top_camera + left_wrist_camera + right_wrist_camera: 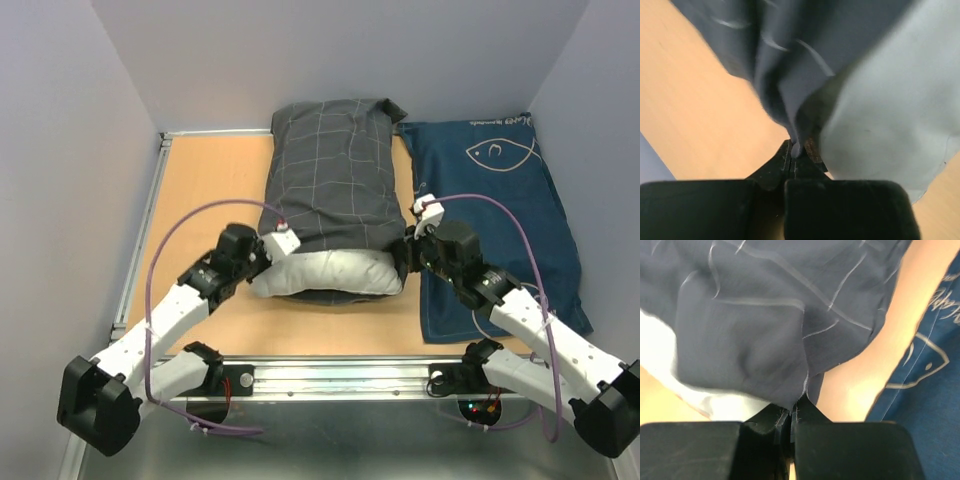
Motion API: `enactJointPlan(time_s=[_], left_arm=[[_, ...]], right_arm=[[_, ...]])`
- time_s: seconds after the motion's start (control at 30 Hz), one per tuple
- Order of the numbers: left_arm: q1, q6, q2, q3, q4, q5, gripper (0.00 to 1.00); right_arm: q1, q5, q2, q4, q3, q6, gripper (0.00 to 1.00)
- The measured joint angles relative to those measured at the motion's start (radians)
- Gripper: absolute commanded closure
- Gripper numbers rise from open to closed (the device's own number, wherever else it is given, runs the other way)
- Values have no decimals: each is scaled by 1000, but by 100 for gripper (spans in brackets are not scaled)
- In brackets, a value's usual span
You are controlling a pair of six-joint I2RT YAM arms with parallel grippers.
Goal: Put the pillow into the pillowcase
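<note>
overhead view. pillow (330, 275) at the middle of the table (210, 190), sheathed over most of its length by the pillowcase (330, 170). only the near white end bare, bulging out of the open mouth. long axis running from the near edge toward the back wall. closed end of the pillowcase pointing away from the arm bases, open mouth facing them. just beside it on the right, navy fish-print cloth (500, 220), lying flat.

left gripper (283, 240) clamped shut on the hem at the mouth's left corner. in the left wrist view, a pinch of grey fabric caught between the closed fingers, white pillow just beside. right gripper (415, 240) likewise closed on the hem at the right corner, with a fold of checked fabric held between the jaws in the right wrist view.

risks, as judged from here:
- both pinches thin, so liable to slip if hauled hard against the plump filling.
- uneven pull likely to skew the pillowcase and bunch the hem over one corner, leaving the other bare.
- nothing pinning the pillow, so a pull toward the bases apt to drag the whole bundle along the table rather than draw the hem over the end.
- on the right, possible snagging of the navy fish-print cloth.
</note>
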Motion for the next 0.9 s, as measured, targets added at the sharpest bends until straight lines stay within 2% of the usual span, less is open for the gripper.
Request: enactJointPlan(time_s=[0.13,0.2,0.3,0.37,0.43,0.5,0.6,0.67,0.73,0.8,0.83,0.9], left_arm=[[76,-123,68,404,-160,198,100],[117,-190,128,711,-189,278,100],[152,-252,204,1035,-188,316,100],[167,-296,277,1321,-115,311,100],[171,-318,306,1448,-67,291,100],[171,-338,329,1538,-19,264,100],[170,-370,349,1617,65,252,100],[166,-393,334,1557,102,268,100],[164,-410,294,1456,84,279,100],[164,-425,314,1474,35,273,100],[165,-428,335,1525,4,266,100],[167,-428,444,1679,-14,228,100]], right_arm=[[-6,-20,90,-126,171,-49,99],[-16,-8,140,-174,355,-106,99],[-27,32,204,-196,647,-190,99],[-33,88,279,-148,939,-309,99],[-34,122,323,-95,1107,-394,99],[-34,151,377,-55,1297,-486,100],[-31,151,422,-16,1444,-582,99],[-27,144,396,30,1390,-616,99],[-27,142,329,51,1239,-650,100],[-27,156,319,-16,1175,-681,99],[-27,164,344,-55,1212,-690,99],[-27,198,530,-114,1505,-724,99]])
